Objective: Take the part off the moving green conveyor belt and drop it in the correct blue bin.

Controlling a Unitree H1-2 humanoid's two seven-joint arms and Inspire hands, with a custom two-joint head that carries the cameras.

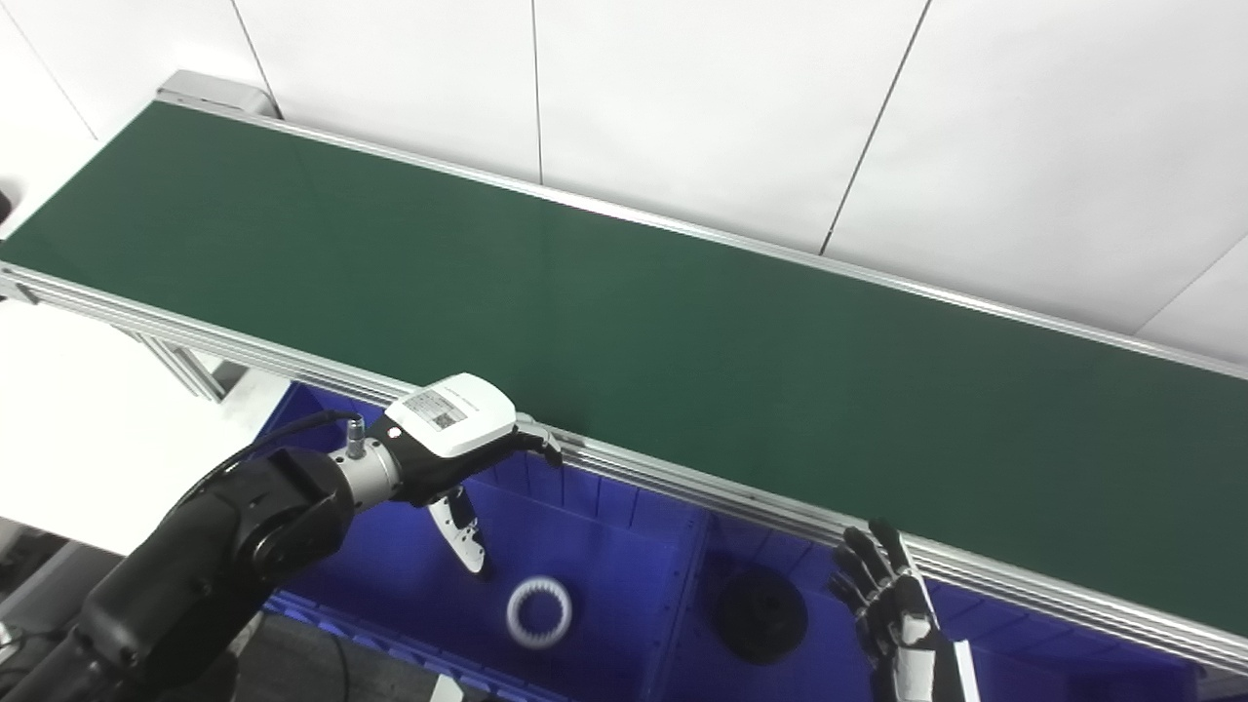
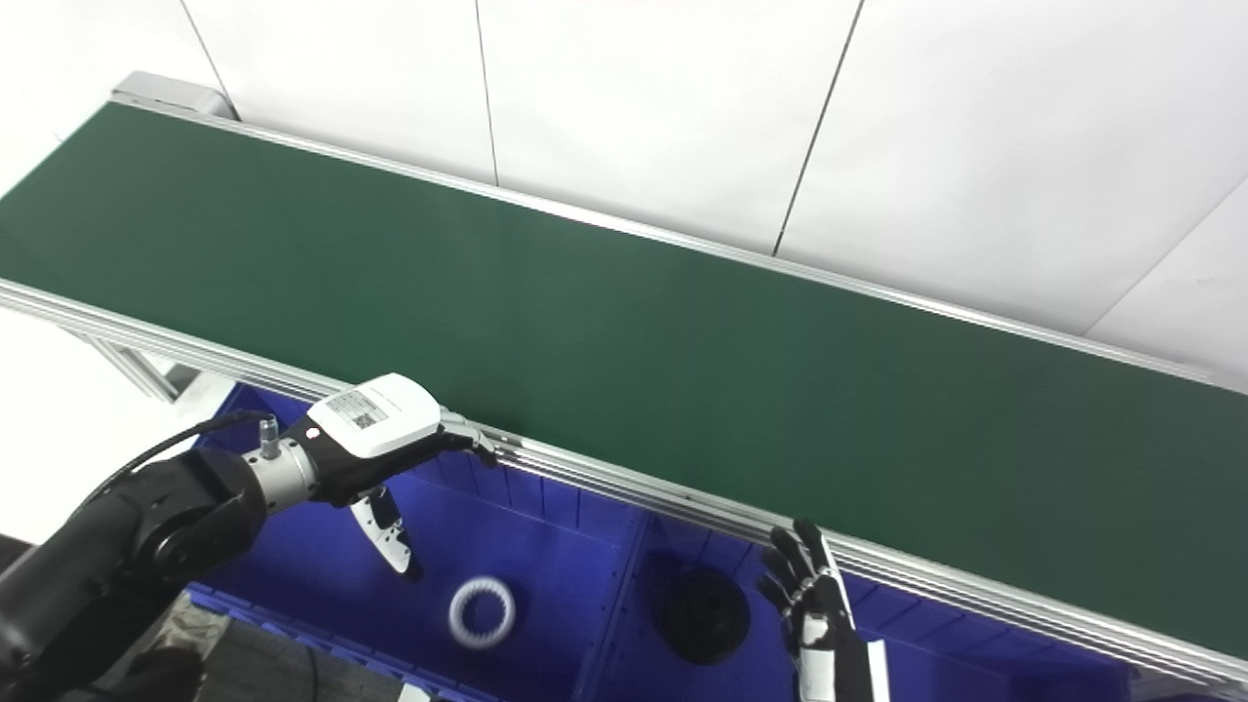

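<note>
The green conveyor belt runs diagonally across the view and carries no part. Below its near rail stand blue bins. A white toothed ring, slightly blurred, is in the left blue bin. A black round part lies in the right blue bin. My left hand hovers over the left bin with its fingers spread and nothing in it, thumb pointing down above the ring. My right hand stands open over the right bin, fingers up, beside the black part.
An aluminium rail edges the belt just above both hands. A divider wall separates the two bins. White wall panels rise behind the belt. A white surface lies at the left.
</note>
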